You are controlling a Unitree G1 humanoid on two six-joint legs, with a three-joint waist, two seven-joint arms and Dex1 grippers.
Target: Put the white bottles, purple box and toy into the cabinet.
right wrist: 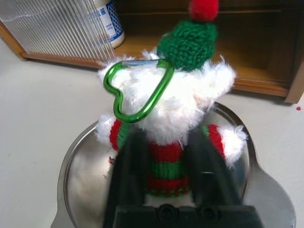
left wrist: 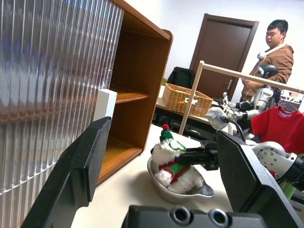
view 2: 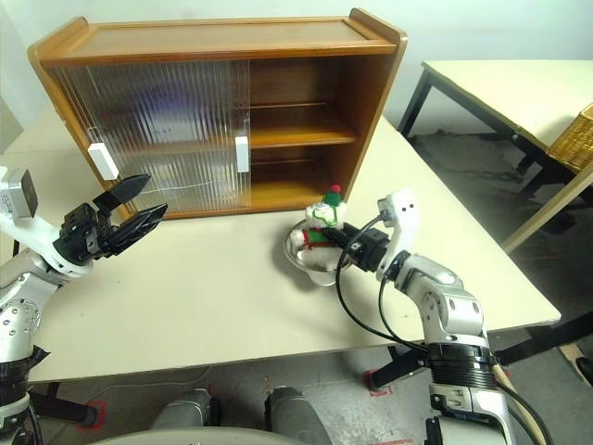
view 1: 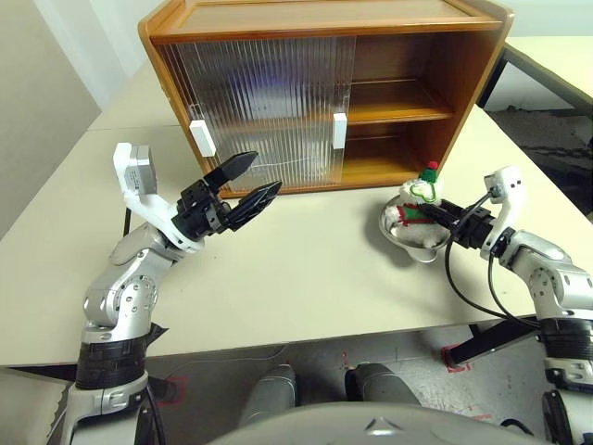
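The left gripper (view 1: 248, 185) hung with jaws spread wide, empty, before the brown wooden cabinet (view 1: 324, 56) with ribbed translucent sliding doors. Right of it, the white knitted toy (right wrist: 168, 109) with red and green stripes sat in a shallow metal bowl (right wrist: 85, 161). The right gripper (right wrist: 166, 156) was clamped on the toy.

Behind the cabinet's (view 1: 315, 56) ribbed sliding doors (view 1: 264, 102) the contents blur to nothing readable. One white bottle (right wrist: 108, 21) peeks past a door edge, its top cut off by the picture. The toy's (right wrist: 166, 102) lower body is covered by the black fingers (right wrist: 130, 175), and its red bobble (right wrist: 203, 7) is cropped.
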